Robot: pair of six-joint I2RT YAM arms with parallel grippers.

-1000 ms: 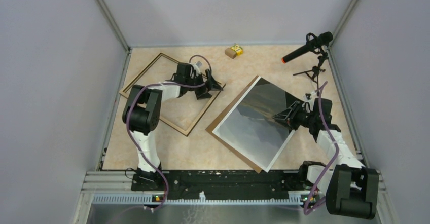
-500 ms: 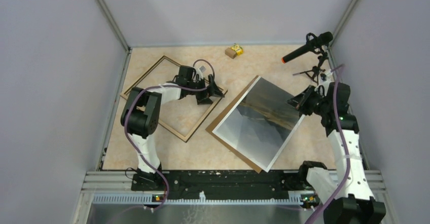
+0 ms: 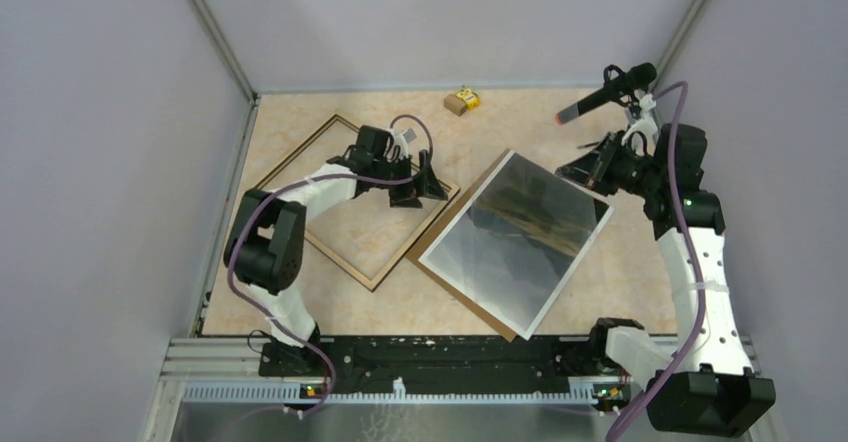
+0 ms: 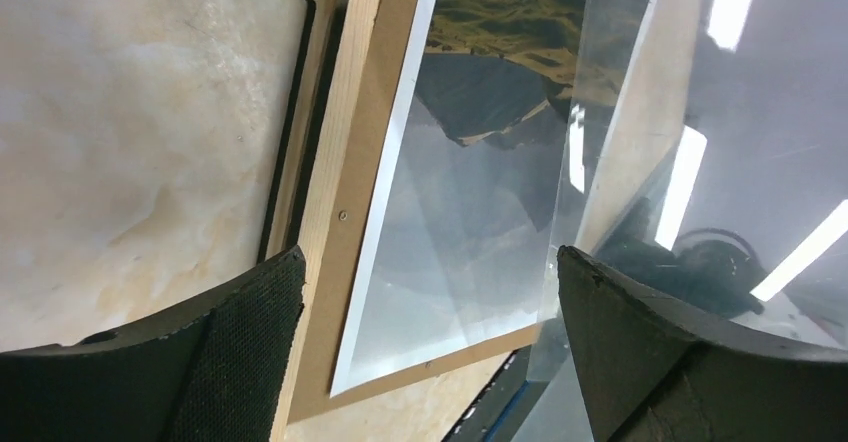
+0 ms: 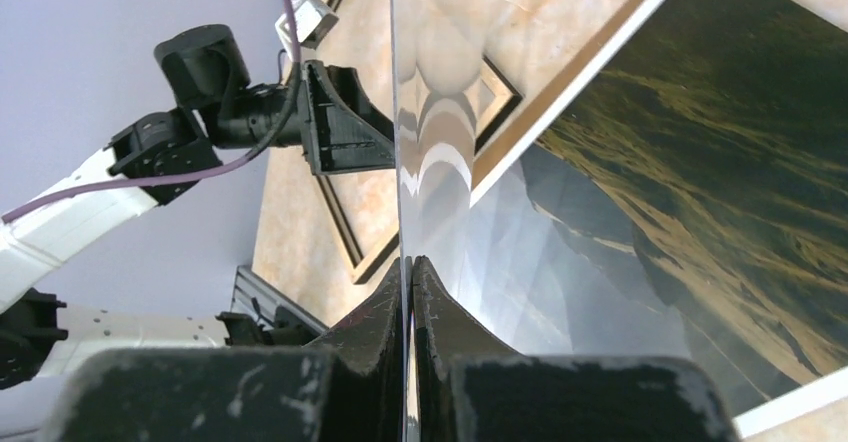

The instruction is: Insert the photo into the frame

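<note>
Pinching a clear glossy sheet (image 4: pixel 700 82) edge-on between closed fingers, the right gripper (image 5: pixel 408 262) holds it tilted up at the upper right of the overhead view, over the photo (image 3: pixel 510 252), which lies flat on a brown backing board (image 4: pixel 372 212) right of centre. The left gripper (image 4: pixel 428 262) hangs wide open and empty above the right corner of the frame (image 3: pixel 415 240), which lies left of centre, just beside the board.

Glossy photo (image 4: pixel 450 222), clear mirror-bright pane (image 5: pixel 430 112), matt brown board (image 4: pixel 362 162), pale bare-wood frame (image 4: pixel 318 162) rim, smooth marbled worktop (image 4: pixel 130 112).
</note>
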